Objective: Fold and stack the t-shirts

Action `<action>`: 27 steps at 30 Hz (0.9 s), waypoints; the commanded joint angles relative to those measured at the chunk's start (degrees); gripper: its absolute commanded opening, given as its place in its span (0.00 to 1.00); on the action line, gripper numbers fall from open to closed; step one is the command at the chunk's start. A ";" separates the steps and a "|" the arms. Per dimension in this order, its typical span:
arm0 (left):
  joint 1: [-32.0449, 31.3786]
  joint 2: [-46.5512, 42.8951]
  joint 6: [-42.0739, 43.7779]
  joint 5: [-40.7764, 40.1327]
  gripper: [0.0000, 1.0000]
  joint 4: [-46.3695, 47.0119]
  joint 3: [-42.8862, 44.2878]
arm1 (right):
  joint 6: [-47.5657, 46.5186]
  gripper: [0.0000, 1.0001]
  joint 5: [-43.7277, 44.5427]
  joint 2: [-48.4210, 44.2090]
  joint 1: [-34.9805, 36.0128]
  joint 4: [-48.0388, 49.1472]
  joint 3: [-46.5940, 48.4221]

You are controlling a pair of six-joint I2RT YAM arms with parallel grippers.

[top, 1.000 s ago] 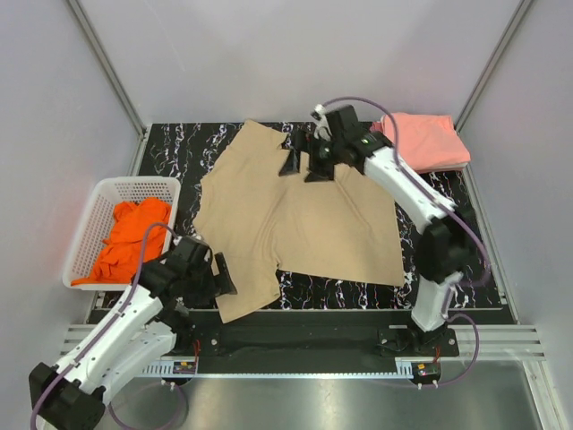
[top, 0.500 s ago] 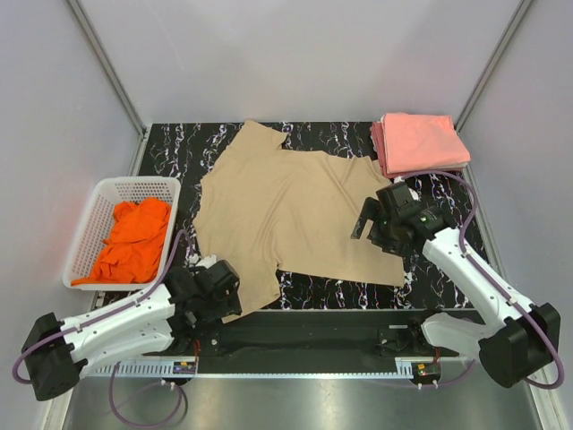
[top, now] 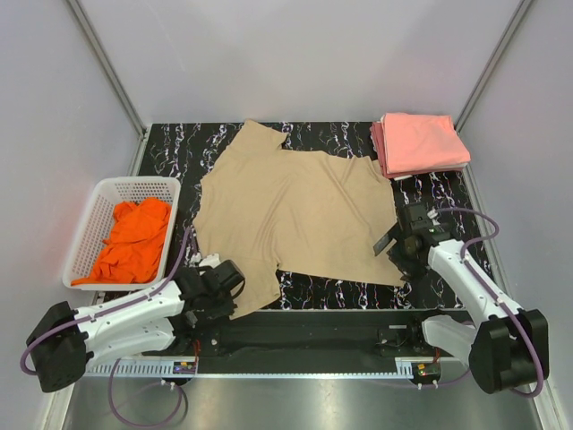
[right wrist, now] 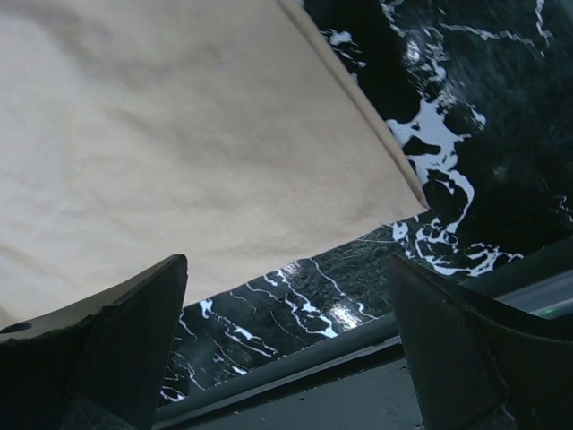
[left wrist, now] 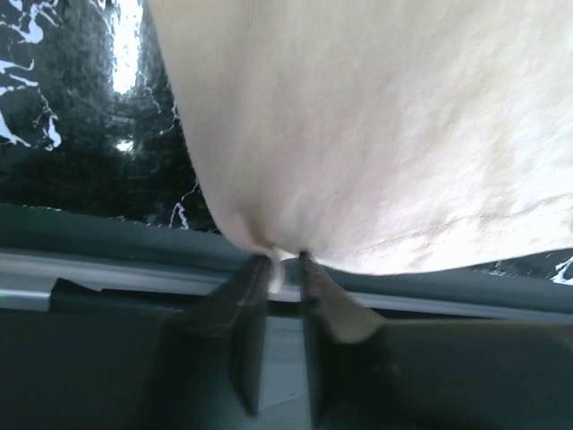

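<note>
Top external view gives us the marbled tabletop (top: 448, 193), the tan t-shirt (top: 295, 210) spread flat ahead of both arms. Beyond the left claw (left wrist: 279, 264) sits the white basket (top: 134, 185) holding an orange t-shirt (top: 134, 237); beyond the right claw (right wrist: 286, 260), the folded pink t-shirts (top: 421, 141). The left claw pinches the tan t-shirt's near corner; the right claw hangs released over its other near corner.
</note>
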 commanded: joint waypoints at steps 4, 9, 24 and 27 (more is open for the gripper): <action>0.10 -0.88 0.03 -4.52 0.00 3.40 0.05 | 9.49 0.97 4.66 -0.89 -0.21 -1.55 -5.04; 0.71 -4.38 0.03 -4.96 0.00 3.57 -1.36 | 12.30 0.93 6.33 2.70 -0.21 0.37 -6.00; 3.36 -10.01 1.26 -4.26 0.00 3.92 -3.38 | 11.68 0.37 16.16 15.36 1.80 -2.24 -1.35; 3.71 -10.81 1.26 -4.00 0.00 3.92 -3.64 | 12.74 0.32 17.31 18.70 3.29 -3.56 0.31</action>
